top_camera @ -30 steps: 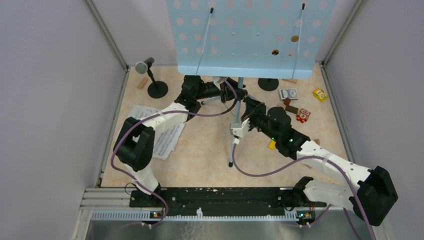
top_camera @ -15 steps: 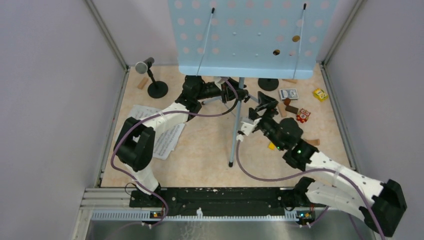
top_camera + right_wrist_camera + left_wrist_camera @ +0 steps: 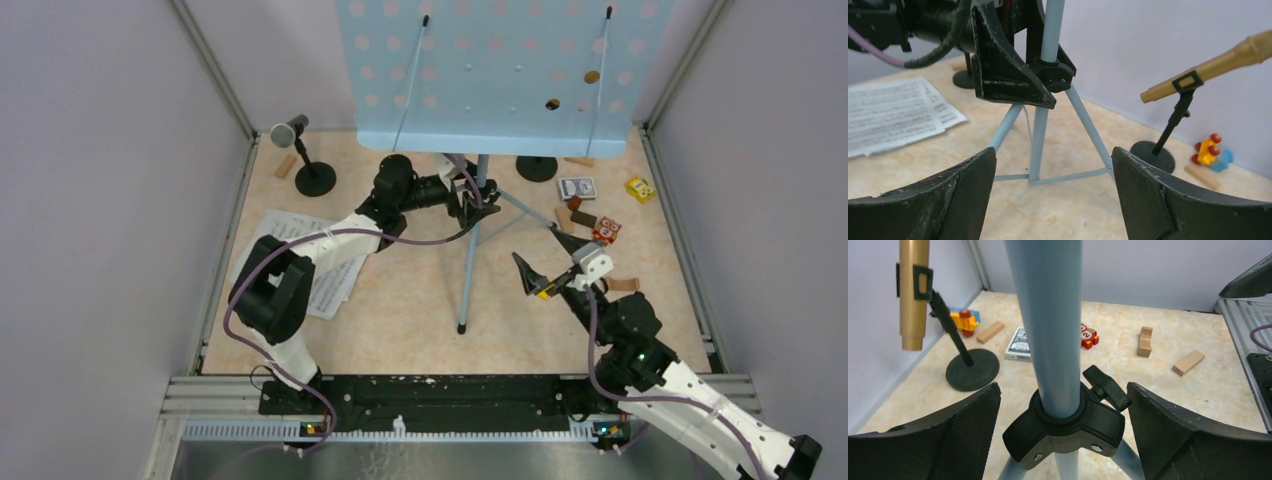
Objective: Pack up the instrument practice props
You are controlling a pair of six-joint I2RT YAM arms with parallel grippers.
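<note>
**Stand and surroundings, top and wrist views.** The desk [image 3: 490, 70], light blue and hole-punched, stands upright at 12 o'clock on the table [image 3: 410, 300], and its face spans the far edge of the top view. Its pole [image 3: 1048, 325] runs down into a black hub [image 3: 1065, 427]. From the hub the light blue legs [image 3: 466, 280] splay, one toward 6 o'clock and one toward 4 o'clock.

Your left gripper [image 3: 1063, 400] straddles the pole at the hub with its jaws parted. In the wrist view one finger sits at 9 o'clock of the pole and the other at 3 o'clock. A gap shows on each side, so it grasps nothing.

Your right gripper [image 3: 548, 262] hovers at 4 o'clock of the hub, spread wide and empty, near the tip of the 4 o'clock leg. You cannot tell whether its far finger touches that leg.

The sheets [image 3: 320, 265] lie flat at 8 o'clock of the hub, partly under your left arm. The left mic [image 3: 290, 130] sits tilted in the left holder [image 3: 315, 180] at 10 o'clock, near the far-left corner. The right holder [image 3: 537, 168] stands at 2 o'clock of the hub. The left wrist view shows the gold right mic [image 3: 913, 290] clipped into it.

The cards [image 3: 577, 187] lie just beside the right holder, at its 4 o'clock. The toys [image 3: 607, 230] and blocks [image 3: 1188, 362] are scattered around 3 o'clock of the hub, some close to the tip of the 4 o'clock leg.
</note>
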